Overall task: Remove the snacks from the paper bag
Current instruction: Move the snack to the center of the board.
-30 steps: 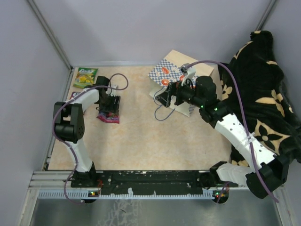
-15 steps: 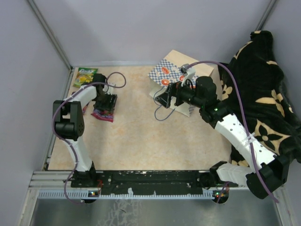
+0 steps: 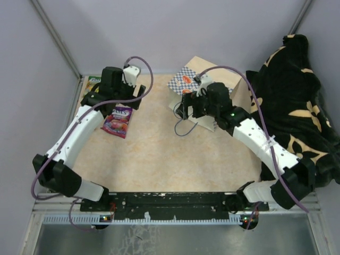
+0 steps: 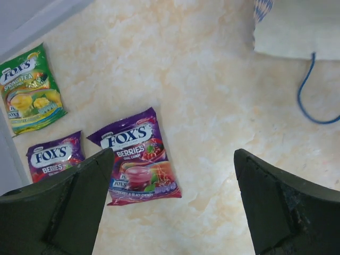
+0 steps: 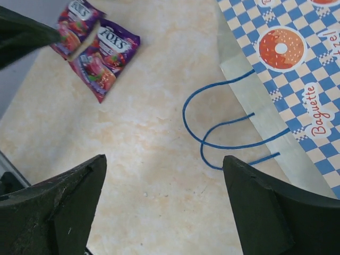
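Hanging over the left part of the table, the left gripper (image 4: 172, 159) has its dark fingers spread wide with nothing between them. Directly beneath it a purple berries packet (image 4: 135, 156) lies flat on the marbled beige tabletop (image 4: 212, 95). Close by, toward the left wall, sits a second purple packet (image 4: 53, 158), and beyond that, near the far corner, a green packet (image 4: 29, 87); all three are outside the bag. The right gripper (image 5: 163, 162) is just as wide open and empty, poised above the table at the mouth edge of the paper bag (image 5: 287, 64), where the thin blue cord handles (image 4: 299, 96) trail in loops onto the surface. The bag appears to lie on its side at the far right of the table. It is cream paper with a blue-and-white checked band and an orange ring mark, and a black-and-tan blanket (image 3: 297, 106) is heaped to its right. No view looks into the bag, so whether any snacks remain inside cannot be told. The packets look light and thin, made of glossy film that is probably slippery, with flat crimped seams around a slightly lumpy middle. A pinch on a sealed edge or corner seems safer than squeezing the middle. The bag itself looks light and soft-walled, likely to skid or crumple when reached into, so holding it at the rim seems wise.
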Controlling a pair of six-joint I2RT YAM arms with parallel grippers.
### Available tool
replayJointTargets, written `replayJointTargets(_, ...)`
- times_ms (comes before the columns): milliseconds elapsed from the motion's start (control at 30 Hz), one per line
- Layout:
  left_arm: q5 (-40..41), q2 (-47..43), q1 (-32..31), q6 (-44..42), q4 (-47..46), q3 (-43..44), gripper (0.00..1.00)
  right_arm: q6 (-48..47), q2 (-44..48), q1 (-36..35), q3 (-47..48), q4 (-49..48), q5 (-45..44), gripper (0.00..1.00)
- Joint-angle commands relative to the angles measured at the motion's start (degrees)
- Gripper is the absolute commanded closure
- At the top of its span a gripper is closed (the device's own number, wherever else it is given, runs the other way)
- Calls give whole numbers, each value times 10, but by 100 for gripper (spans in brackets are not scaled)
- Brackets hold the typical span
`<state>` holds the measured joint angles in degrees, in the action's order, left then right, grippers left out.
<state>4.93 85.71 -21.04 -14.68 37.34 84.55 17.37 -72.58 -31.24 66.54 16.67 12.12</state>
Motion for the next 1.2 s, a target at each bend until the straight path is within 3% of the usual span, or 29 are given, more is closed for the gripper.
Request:
replayJointTargets(0,-33,-39,10,98,-82,-58,0,-46,-42,-25,49,50,-66,10)
replayJointTargets(133,-124,-76,10,178,-179,-137,0,-59,-88,-43,69,46,-84,14)
replayJointTargets(267,-159,-103,10,235,-267,-208,0,-55,-144,-51,113,51,-89,19)
replayJointTargets(567,-154,-161,10,342,-425,-357,0,-38,-287,-69,214,85,-93,29)
replayJointTargets(733,-162,-172,10,373,-483,-414,3,-15,-322,-85,245,99,-94,56)
replayJointTargets(900,-193,-157,9,411,-516,-428,8,7,-324,-94,279,123,-76,100)
replayJointTargets(1067,-205,-110,-22,473,-661,-473,12,-1,-278,-94,328,154,-119,100)
replayJointTargets(1167,-206,-56,-52,485,-697,-451,12,-21,-268,-92,371,178,-155,100)
